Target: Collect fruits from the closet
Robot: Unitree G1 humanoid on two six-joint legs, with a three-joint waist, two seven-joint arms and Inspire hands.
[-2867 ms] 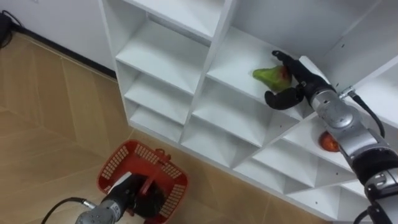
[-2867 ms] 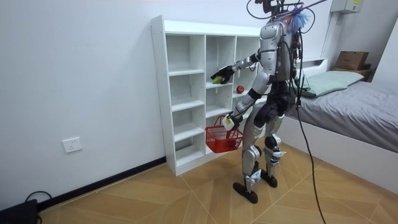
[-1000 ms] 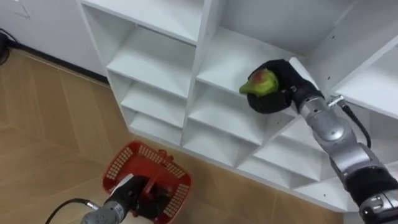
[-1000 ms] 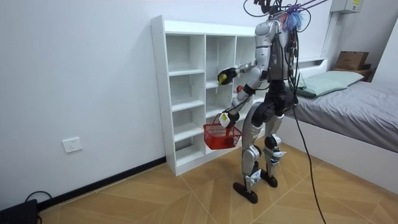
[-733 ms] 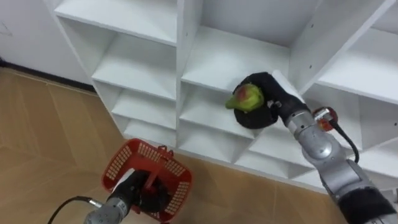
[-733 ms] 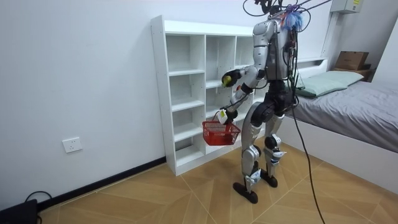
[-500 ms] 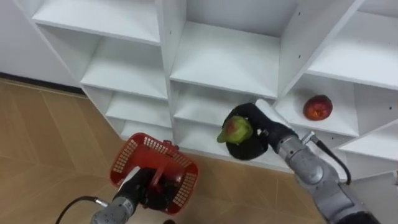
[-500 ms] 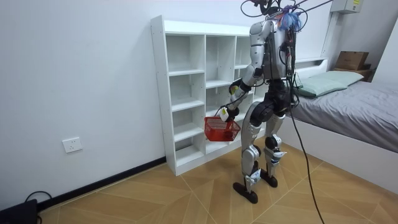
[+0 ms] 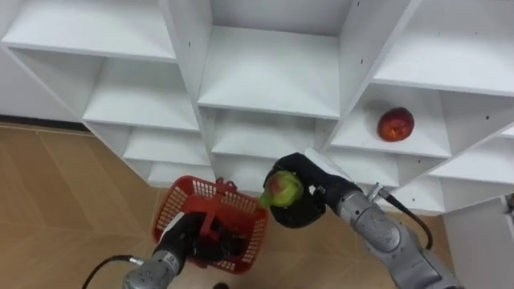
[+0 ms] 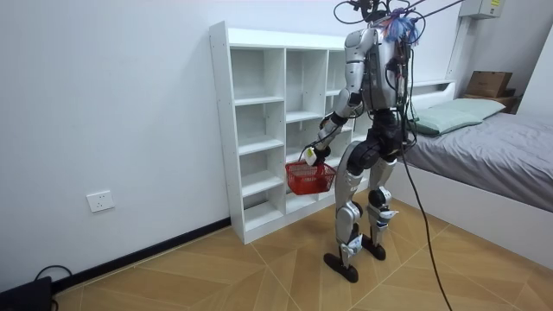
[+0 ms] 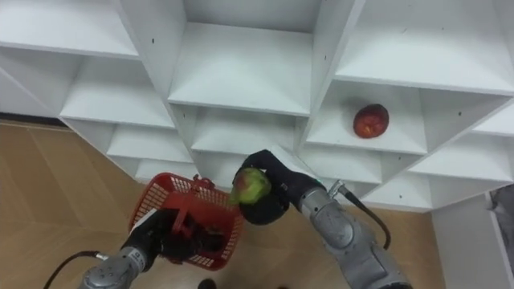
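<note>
Holding a smooth, rounded green fruit (image 9: 281, 189) with a red blush, my right hand (image 9: 312, 207) curls its fingers around it at centre frame, by the right rim of the red plastic lattice basket (image 9: 170, 215). My left hand (image 9: 186, 238) grips the basket's handle, lower left. I should centre the fruit over the opening, lower it, then release. A glossy red fruit (image 9: 396, 124) sits on a white closet (image 9: 269, 80) shelf, upper right.
</note>
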